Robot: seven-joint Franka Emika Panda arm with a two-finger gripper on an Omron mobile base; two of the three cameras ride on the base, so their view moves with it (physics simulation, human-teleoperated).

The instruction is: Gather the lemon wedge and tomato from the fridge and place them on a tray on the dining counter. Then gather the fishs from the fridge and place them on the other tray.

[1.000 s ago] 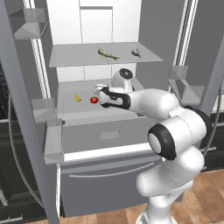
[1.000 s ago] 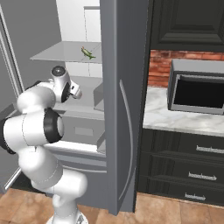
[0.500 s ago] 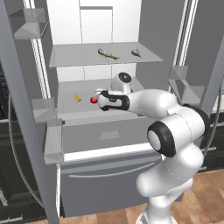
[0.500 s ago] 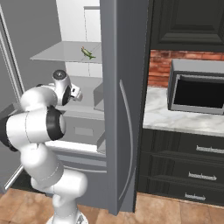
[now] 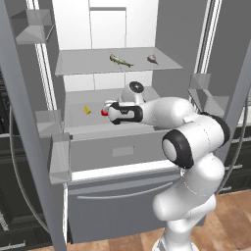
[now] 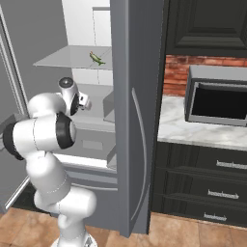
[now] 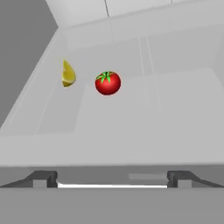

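The hand [image 7: 112, 177], fingers spread wide and grasping nothing, hovers at the fridge [image 5: 127, 147] shelf's front edge, with the tomato [image 7: 107, 82] ahead of it, the lemon wedge [image 7: 68, 74] just beside that, and a fish [image 5: 120, 60] and a small bulb-shaped item on the shelf above.

no text, label, brand, number or sign can be read in any view; the fridge [image 5: 147, 29] walls, shelves and doors are shown plain, and the microwave [image 6: 217, 101] front and dark cabinet drawers carry no legible marking.
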